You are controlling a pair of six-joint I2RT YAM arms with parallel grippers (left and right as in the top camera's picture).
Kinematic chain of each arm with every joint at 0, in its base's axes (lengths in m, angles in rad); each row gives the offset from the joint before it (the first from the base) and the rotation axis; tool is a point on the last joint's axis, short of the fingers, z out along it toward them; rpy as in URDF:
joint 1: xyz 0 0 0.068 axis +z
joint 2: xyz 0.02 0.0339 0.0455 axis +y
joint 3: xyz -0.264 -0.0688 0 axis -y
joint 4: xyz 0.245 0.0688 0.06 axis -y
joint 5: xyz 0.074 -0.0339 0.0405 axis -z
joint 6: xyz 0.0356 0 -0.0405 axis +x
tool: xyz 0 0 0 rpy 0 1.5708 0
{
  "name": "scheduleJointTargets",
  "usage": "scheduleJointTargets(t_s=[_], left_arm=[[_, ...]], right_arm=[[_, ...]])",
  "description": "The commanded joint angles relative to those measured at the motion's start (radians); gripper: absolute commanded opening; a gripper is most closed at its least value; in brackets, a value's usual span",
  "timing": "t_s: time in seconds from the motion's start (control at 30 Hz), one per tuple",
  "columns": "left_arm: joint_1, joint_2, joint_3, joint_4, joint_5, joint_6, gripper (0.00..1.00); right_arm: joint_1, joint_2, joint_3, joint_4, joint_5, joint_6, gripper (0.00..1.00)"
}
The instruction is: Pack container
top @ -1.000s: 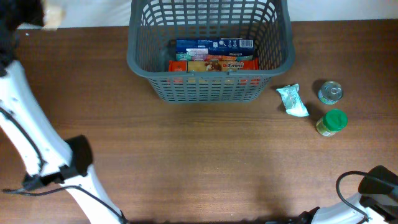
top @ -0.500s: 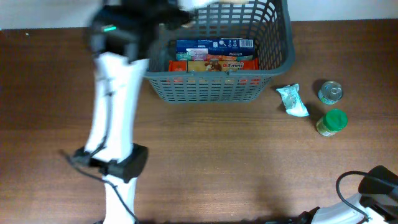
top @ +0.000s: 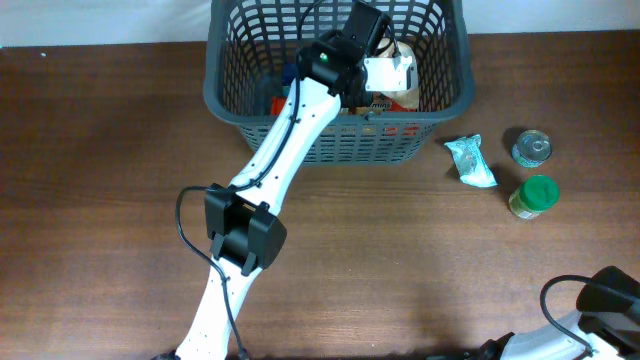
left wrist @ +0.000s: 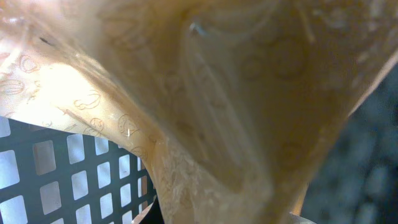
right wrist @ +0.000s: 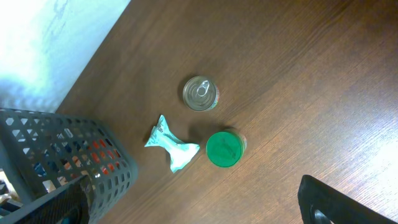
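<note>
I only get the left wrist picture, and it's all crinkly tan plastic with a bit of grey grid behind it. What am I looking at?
Observer: From overhead, the left arm reaches over the container, holding a pale bag above its inside.
Visitor: Is anything in there already?
Observer: Yes, boxes lie on its bottom, red and blue, mostly hidden by the arm.
Visitor: And what's left outside?
Observer: Three things sit on the table to the container's right: a crumpled pale green packet, a tin can and a green-lidded jar.
</note>
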Motion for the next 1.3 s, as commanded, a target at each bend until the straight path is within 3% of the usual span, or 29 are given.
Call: scheduleJointTargets(t_s=[0.0,0.27,0.3,0.4,0.47,0.7,0.9,1.07,1.17,1.27], left_arm=[[-0.003,-0.033,-0.016,0.011,-0.018,-0.030,0.02],[-0.024,-0.033,-0.085,-0.026,-0.018,-0.055,0.02],[-0.027,-0.033,-0.091,-0.027,-0.018,-0.055,0.06],[-0.032,-0.034,-0.091,-0.013,-0.019,-0.056,0.56],[-0.032,-0.041,-0.090,0.009,-0.023,-0.084,0.99],[-0.016,-0.152,-0.084,0.061,-0.082,-0.213,0.99],[0.076,-0.356,-0.055,0.076,-0.127,-0.308,0.99],[0.259,-0.515,-0.055,0.051,-0.127,-0.412,0.99],[0.414,-0.565,-0.055,-0.001,-0.124,-0.518,0.99],[0.589,-0.571,-0.057,-0.100,-0.035,-0.643,0.99]], right_arm=[[-0.003,0.007,-0.002,-0.006,-0.013,0.007,0.99],[-0.003,0.007,-0.002,-0.006,-0.013,0.007,0.99],[-0.003,0.007,-0.002,-0.006,-0.013,0.007,0.99],[-0.003,0.007,-0.002,-0.006,-0.013,0.007,0.99],[-0.003,0.007,-0.002,-0.006,-0.013,0.007,0.99],[-0.003,0.007,-0.002,-0.006,-0.013,0.007,0.99],[-0.003,0.007,-0.002,-0.004,-0.013,0.007,0.99],[-0.003,0.007,-0.002,0.026,-0.061,-0.004,1.00],[0.019,0.007,-0.002,0.034,-0.089,-0.108,0.93],[0.074,0.015,-0.002,0.024,-0.019,-0.126,0.98]])
